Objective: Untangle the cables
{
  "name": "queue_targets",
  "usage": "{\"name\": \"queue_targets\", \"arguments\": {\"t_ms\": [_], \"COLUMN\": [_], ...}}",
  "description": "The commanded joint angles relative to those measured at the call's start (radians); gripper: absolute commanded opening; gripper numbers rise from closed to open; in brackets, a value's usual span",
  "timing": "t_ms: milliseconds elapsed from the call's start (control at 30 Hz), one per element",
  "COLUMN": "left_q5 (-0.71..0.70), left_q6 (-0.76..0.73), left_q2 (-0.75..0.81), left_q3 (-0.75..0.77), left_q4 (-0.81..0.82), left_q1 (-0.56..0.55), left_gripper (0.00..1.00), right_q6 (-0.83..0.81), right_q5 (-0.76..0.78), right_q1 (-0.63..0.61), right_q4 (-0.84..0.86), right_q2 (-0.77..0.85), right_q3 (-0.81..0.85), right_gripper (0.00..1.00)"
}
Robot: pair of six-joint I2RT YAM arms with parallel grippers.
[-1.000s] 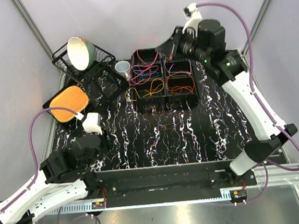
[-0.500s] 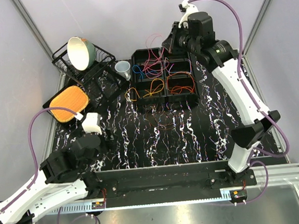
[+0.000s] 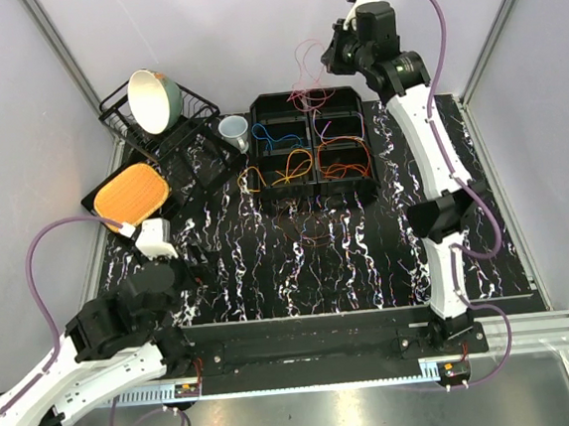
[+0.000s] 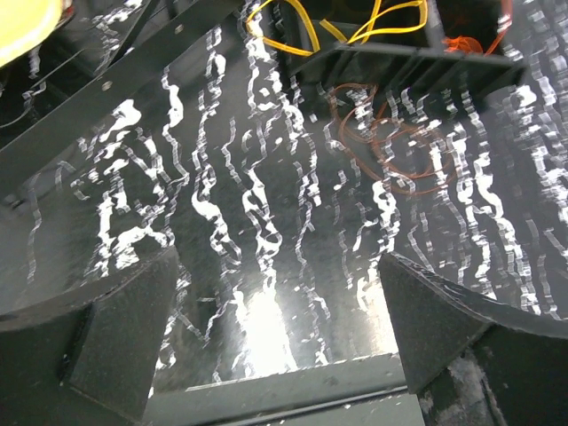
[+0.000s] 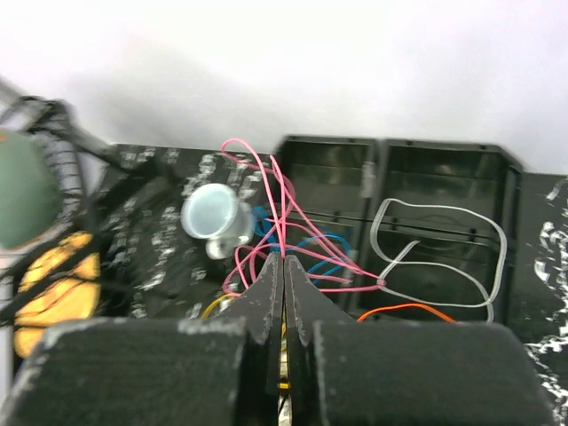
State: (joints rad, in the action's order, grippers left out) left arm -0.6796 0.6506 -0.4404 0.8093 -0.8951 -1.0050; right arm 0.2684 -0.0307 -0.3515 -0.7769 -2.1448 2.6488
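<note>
Our right gripper [image 5: 284, 264] pinches pink cables [image 5: 273, 200] above the tray [image 3: 319, 196] | left gripper [image 4: 282, 297] wide, empty | we judge most colours binned; the pink and one loose cable [image 4: 390, 142] remain

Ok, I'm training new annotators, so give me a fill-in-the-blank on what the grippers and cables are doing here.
The cables pinched in the right gripper, held above the tray, are ___.
The left gripper hovers with jaws ___, nothing between them.
The yellow cables lie in the tray's near-___ compartment.
Missing words: pink, open, left.
</note>
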Motion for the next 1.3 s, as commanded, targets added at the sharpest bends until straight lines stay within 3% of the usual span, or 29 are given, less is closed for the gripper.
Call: {"name": "queue_targets", "arguments": {"t_ms": [0,67,233,400,700,1133,1167,1200,1233,1267], "left_q5": [0.066,0.086,-0.066,-0.170,-0.155,-0.186,-0.181,-0.181,-0.179,-0.178], "left_q6": [-0.048,-0.074,0.010,0.018,0.015,0.053,0.053,0.053,0.057,0.060], "left_q2": [0.095,0.130,0.195,0.178,0.036,0.127,0.126,0.124,0.118,0.115], "left_q3": [-0.054,-0.062,-0.029,-0.044,-0.010,-0.013,-0.013,-0.013,-0.010,-0.009], "left_q4": [0.157,0.170,0.013,0.007,-0.036,-0.054,-0.056,-0.056,-0.056,-0.060], "left_q1": [0.002,0.002,0.002,0.003,0.003,0.003,0.003,0.003,0.003,0.003], "left_gripper": [0.99,0.99,0.99,0.99,0.99,0.99,0.99,0.99,0.99,0.99], "right_q6": [-0.041,-0.057,-0.147,-0.207,-0.264,-0.301,-0.299,-0.296,-0.282,-0.275], "right_q5": [0.026,0.058,0.091,0.127,0.224,0.279,0.284,0.285,0.276,0.279], "right_q1": [0.045,0.063,0.072,0.080,0.080,0.080,0.080,0.080,0.080,0.080], "right_q4": [0.019,0.074,0.201,0.283,0.505,0.675,0.683,0.683,0.683,0.685], "right_q2": [-0.078,-0.093,-0.128,-0.173,-0.243,-0.325,-0.328,-0.329,-0.329,-0.326], "right_q3": [0.091,0.080,0.053,0.054,0.007,-0.021,-0.027,-0.029,-0.035,-0.041], "right_gripper": [0.00,0.00,0.00,0.00,0.00,0.00,0.05,0.21,0.75,0.99]}}
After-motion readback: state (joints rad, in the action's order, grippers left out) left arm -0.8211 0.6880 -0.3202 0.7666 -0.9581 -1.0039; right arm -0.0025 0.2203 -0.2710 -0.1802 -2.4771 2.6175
